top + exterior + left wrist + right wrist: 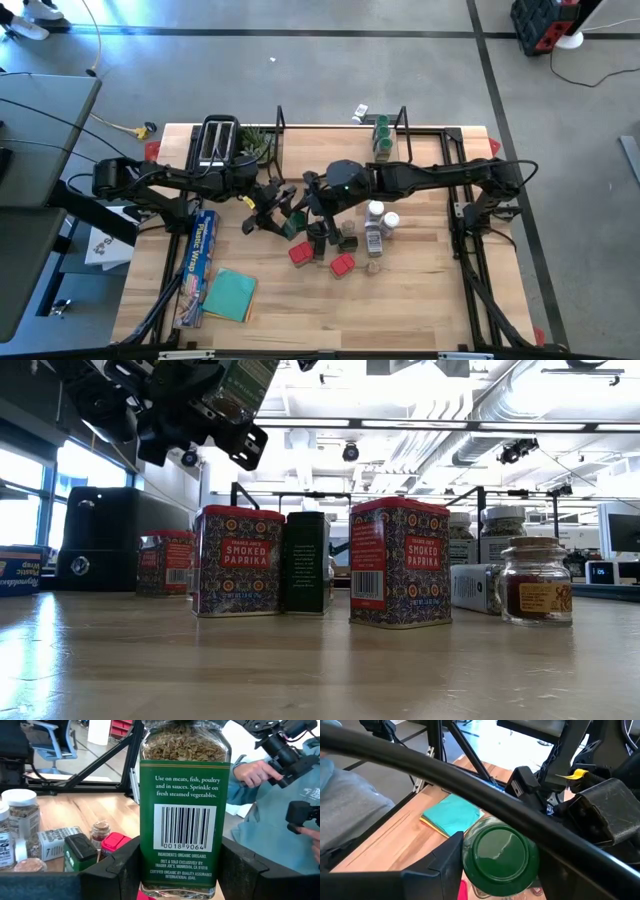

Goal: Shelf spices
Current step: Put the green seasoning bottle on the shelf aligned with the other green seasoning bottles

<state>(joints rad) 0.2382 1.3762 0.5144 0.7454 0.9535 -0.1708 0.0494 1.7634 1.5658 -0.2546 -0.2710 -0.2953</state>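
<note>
Left end effector (181, 870) clamps oregano jar (184, 810); tins (237, 560) read "Smoked Paprika".

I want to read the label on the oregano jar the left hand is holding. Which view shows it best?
The left wrist view: the oregano jar fills it, label readable, between the left hand's fingers. The right wrist view shows a green lid, possibly its own; high and low views show only glimpses.

Green-lidded jar (501, 854) seen from above, held between right gripper (495, 870) fingers (442, 857). Teal cloth (452, 815) flat on wooden counter (395, 837) beyond. Black cable (420, 762) crosses foreground.
</note>
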